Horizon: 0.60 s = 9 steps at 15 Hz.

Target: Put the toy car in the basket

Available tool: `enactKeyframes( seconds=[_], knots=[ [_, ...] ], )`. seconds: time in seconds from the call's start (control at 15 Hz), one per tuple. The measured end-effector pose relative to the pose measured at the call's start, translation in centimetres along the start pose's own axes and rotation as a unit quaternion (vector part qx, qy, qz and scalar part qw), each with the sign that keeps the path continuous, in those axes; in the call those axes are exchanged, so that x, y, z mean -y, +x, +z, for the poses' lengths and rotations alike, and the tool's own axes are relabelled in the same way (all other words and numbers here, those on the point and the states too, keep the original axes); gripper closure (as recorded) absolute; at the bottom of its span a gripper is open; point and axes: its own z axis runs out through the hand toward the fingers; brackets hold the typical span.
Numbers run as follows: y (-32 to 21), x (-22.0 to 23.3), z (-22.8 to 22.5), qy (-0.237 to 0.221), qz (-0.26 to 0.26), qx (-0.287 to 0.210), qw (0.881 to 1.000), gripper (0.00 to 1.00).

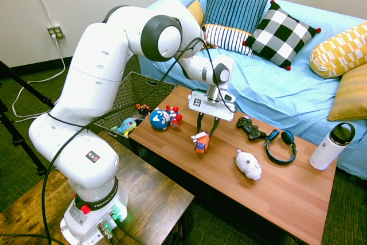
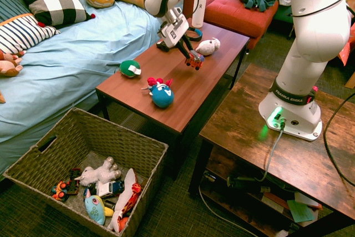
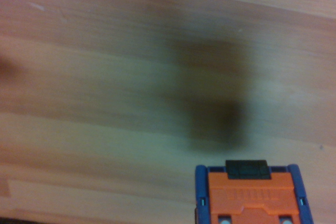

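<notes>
Claw (image 1: pixel 206 134) was clenched on the toy car (image 1: pixel 201 142), just above the worktop (image 1: pixel 287 190). Grip looked shallow, so it might slip out before reaching the basket (image 2: pixel 83 137) on the floor.

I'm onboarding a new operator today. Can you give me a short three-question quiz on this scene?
1. True or false: the gripper is shut on the small orange-red and blue toy car.
2. The large woven wicker basket is: A) empty B) already holding toys.
3. Which toy lies nearest the blue headphones on the wooden coffee table?

Key: 1 true; 2 B; 3 the white plush animal.
</notes>
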Motion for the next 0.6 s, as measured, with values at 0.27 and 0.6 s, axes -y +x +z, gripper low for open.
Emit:
enactKeyframes(
  seconds=[0.27, 0.6],
  knots=[
    [-11.3, 3.8, -5.5, 0.011, -0.043, -0.047, 0.998, 1.0],
    [-35.8, 17.7, -4.8, -0.036, -0.153, -0.132, 0.979, 1.0]
  ],
)
